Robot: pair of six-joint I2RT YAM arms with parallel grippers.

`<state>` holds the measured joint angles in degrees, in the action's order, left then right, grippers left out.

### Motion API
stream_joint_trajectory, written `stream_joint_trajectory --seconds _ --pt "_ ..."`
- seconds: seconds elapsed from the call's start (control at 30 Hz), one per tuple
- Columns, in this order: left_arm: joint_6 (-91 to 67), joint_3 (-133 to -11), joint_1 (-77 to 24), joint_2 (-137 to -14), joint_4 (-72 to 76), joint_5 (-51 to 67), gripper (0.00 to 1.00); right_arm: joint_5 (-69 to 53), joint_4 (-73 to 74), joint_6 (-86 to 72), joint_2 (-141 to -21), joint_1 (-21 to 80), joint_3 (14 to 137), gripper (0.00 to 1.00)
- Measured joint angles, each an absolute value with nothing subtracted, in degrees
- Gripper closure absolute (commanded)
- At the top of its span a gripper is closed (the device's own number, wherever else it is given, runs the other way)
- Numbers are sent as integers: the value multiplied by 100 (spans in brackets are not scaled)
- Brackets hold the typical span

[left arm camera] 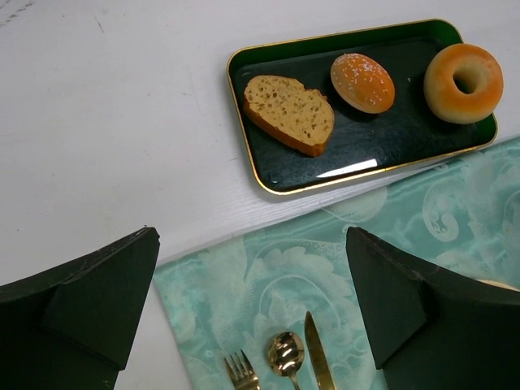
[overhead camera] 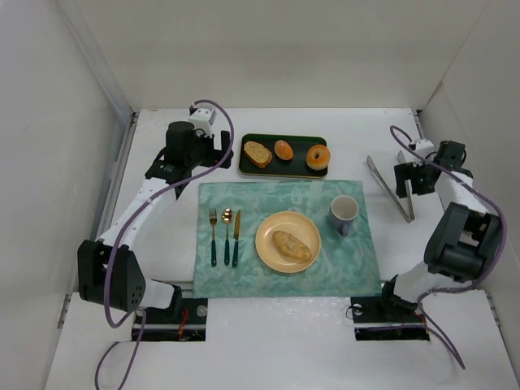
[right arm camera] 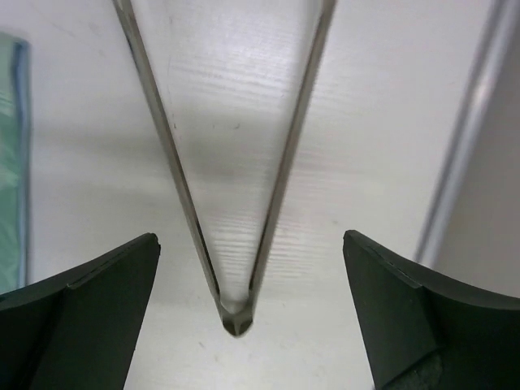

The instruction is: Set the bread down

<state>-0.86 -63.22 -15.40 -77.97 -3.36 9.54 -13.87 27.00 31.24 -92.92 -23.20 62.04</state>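
Observation:
The bread (overhead camera: 291, 244), a small pale tan oval bun, lies on the yellow plate (overhead camera: 266, 234) in the middle of the green placemat (overhead camera: 244, 199). No gripper touches it. My left gripper (overhead camera: 210, 150) hangs open at the mat's far left corner beside the tray, with nothing between its fingers (left arm camera: 106, 284). In the left wrist view, the left gripper (left arm camera: 250, 236) is over the mat's edge. My right gripper (overhead camera: 414, 175) stands open at the far right over metal tongs (overhead camera: 390, 188). The tongs (right arm camera: 236, 317) lie loose on the table, their hinge end between the right gripper (right arm camera: 250, 237) fingers.
A dark tray (overhead camera: 283, 168) beyond the mat holds a cut slice (left arm camera: 288, 112), an orange-brown roll (left arm camera: 362, 82) and a doughnut (left arm camera: 463, 83). A fork (overhead camera: 214, 236), spoon (overhead camera: 227, 234) and knife (overhead camera: 236, 236) lie left of the plate. A mug (overhead camera: 344, 213) stands to its right. White walls enclose the table.

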Motion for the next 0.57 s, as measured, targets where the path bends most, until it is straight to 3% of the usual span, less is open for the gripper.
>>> stream_joint_trajectory --seconds 0.37,0.57 --pt "-119 -6322 -1540 -7205 -412 1048 0 -1516 2882 2727 -6501 -2320 6335 0" --pt "-176 -6322 -1540 -7078 -419 1061 0 -1675 2762 2303 -6036 -2320 6233 0"
